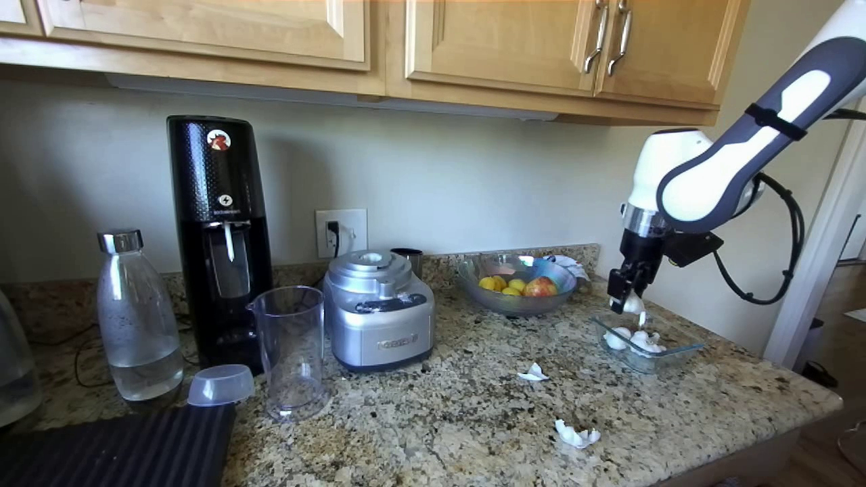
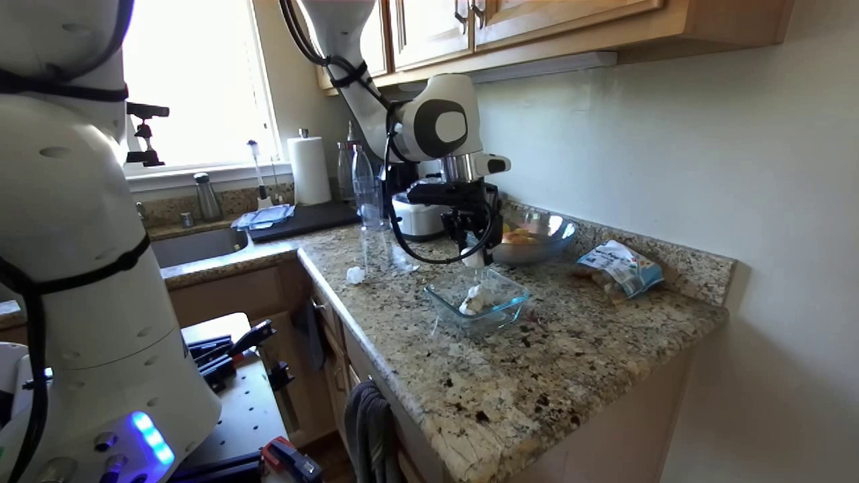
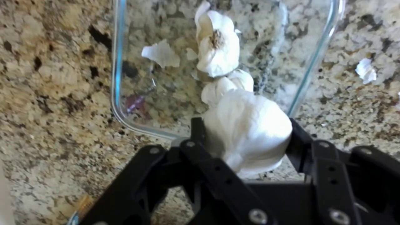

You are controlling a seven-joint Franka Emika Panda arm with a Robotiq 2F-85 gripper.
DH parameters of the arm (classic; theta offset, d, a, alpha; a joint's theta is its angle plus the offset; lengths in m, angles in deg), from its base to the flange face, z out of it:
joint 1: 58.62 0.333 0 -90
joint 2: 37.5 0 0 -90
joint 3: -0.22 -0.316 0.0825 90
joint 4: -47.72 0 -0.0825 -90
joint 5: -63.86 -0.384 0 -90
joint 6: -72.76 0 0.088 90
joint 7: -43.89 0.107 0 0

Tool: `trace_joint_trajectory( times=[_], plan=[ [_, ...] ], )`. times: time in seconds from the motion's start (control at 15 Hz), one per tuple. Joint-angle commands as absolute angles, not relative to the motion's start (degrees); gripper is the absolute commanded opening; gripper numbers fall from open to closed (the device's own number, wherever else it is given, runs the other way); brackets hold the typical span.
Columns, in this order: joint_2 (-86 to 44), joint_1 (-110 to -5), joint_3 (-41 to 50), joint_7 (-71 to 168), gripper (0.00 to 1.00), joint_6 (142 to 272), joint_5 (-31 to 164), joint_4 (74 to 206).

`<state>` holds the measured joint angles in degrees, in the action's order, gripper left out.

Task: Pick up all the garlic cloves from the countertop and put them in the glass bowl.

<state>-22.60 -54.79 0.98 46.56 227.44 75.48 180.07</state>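
Low in the wrist view, the gripper [image 3: 245, 128] has its two black fingers [image 3: 197, 131] pressed against either side of a white garlic bulb [image 3: 250, 142], holding it between them. Above it in the frame sits the square glass bowl [image 3: 117, 75], with a second garlic bulb [image 3: 220, 56] inside, brown root end showing, and a smaller garlic lump [image 3: 229, 83] just below that, partly hidden by the held bulb; I can't tell whether they touch. Left of these lies a pale flake of skin [image 3: 162, 55]. Both exterior views show the held bulb hanging over this bowl. Right of centre in an exterior view, a papery white scrap [image 1: 534, 373] lies on the granite countertop [image 1: 460, 423], with a larger curled scrap [image 1: 575, 436] nearer the bottom edge. Farther back, the large glass fruit bowl [image 1: 502, 306] carries yellow and reddish fruit [image 1: 541, 288], with a silver food processor [image 1: 379, 328] to its left. A printed plastic bag [image 2: 625, 267] rests at right in an exterior view.
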Motion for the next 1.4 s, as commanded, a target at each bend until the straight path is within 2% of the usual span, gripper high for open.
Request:
trace_joint_trajectory(
  times=[0.0, 0.47, 0.53, 0.6, 0.67, 0.73, 0.8, 0.93, 1.33],
  plan=[
    [-23.81, -52.5, 4.93, 56.25, 0.38, 229.45, 80.75, 184.69],
    [-23.74, -51.65, 5.07, 60.1, 0.38, 230.23, 81.21, 188.27],
    [-23.84, -51.41, 5.08, 60.31, 0.67, 230.34, 81.24, 188.54],
    [-24.02, -51.37, 4.86, 60.28, 0.89, 230.51, 80.69, 188.82],
    [-24.19, -51.11, 4.99, 60.66, 0.92, 230.96, 80.84, 189.06],
    [-24.36, -50.85, 5.11, 60.93, 0.92, 231.33, 81.0, 189.25],
    [-24.53, -50.36, 5.54, 61.65, 0.98, 231.87, 81.75, 189.37],
    [-25.22, -49.8, 5.76, 62.16, 1.0, 232.44, 82.22, 189.51],
    [-29.37, -48.96, 5.63, 62.75, 1.0, 234.62, 84.04, 189.77]
  ],
)
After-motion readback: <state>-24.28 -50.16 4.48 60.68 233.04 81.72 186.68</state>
